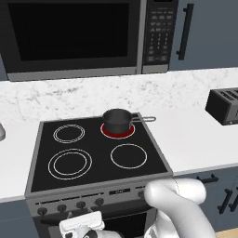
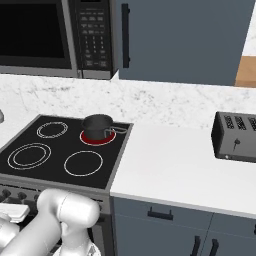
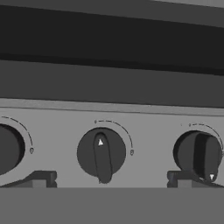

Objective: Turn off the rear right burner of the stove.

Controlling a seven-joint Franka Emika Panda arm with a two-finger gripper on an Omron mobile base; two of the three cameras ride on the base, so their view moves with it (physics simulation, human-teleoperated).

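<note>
A: Right, left base view first. Stove under the microwave. Rear right burner glows red at the back right of the glass, with a small saucepan sitting on it, handle pointing toward the toaster.

B: And the hand?

A: Low, in front of the stove's grey panel, below the row of knobs. Its white body shows at the bottom edge; the fingers themselves I can't make out there.

B: Right base view?

A: Same burner, red ring showing around the pan, nearest the stove's counter-side edge. Arm's elbow bulks in front of the panel and hides some of the knobs.

B: Hand view, then.

A: Looking square at the panel. Gripper spread wide, holding nothing, one finger tip low to the left of the middle knob, the other low near the right-hand knob. Middle knob's pointer is up; the right-hand one's mark is down.

B: So what could go wrong?

A: Picking the wrong knob, I'd say. Nothing on the panel that I can read says which knob feeds the rear right burner. The jaws bracket the middle knob, yet the right-hand one looks like the turned one. Also the far finger tip sits close to that right-hand knob, so pushing in could bump it.
</note>
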